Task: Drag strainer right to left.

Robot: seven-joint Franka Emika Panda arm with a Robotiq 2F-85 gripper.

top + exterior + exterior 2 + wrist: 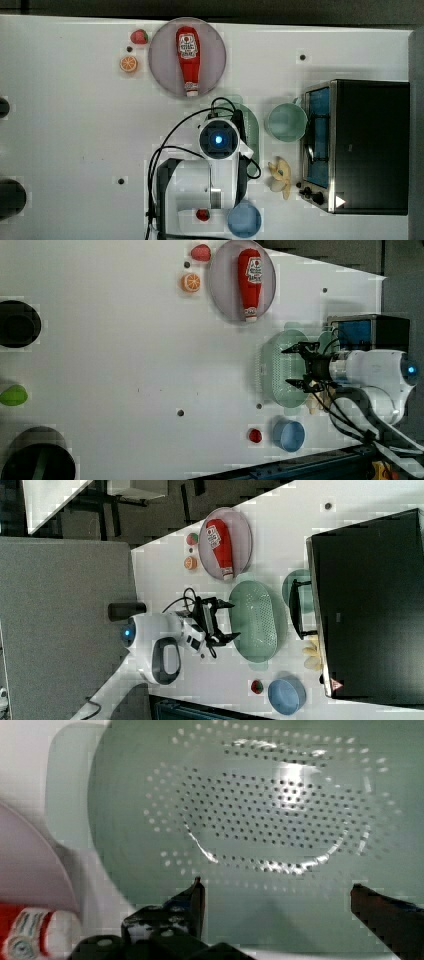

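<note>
The strainer (274, 371) is a pale mint-green oval basket with a perforated centre (270, 805). It lies flat on the white table between the plate and the blue bowl. In the top view my arm's wrist (219, 140) covers most of it, leaving one edge of the strainer (253, 131) showing. My gripper (287, 366) is open, fingers spread wide, and nothing is held between them. It hovers over the strainer (255, 622), with the gripper (234, 620) over the rim nearest the arm. In the wrist view the gripper (277, 887) sits over the strainer's wide rim; it is not touching it.
A round mint cup (286, 122) stands beside the strainer, next to a black oven (370, 145). A grey plate (160, 55) holds a ketchup bottle (188, 55). A banana (281, 176), blue bowl (245, 220), strawberry (139, 36) and orange slice (129, 63) lie around.
</note>
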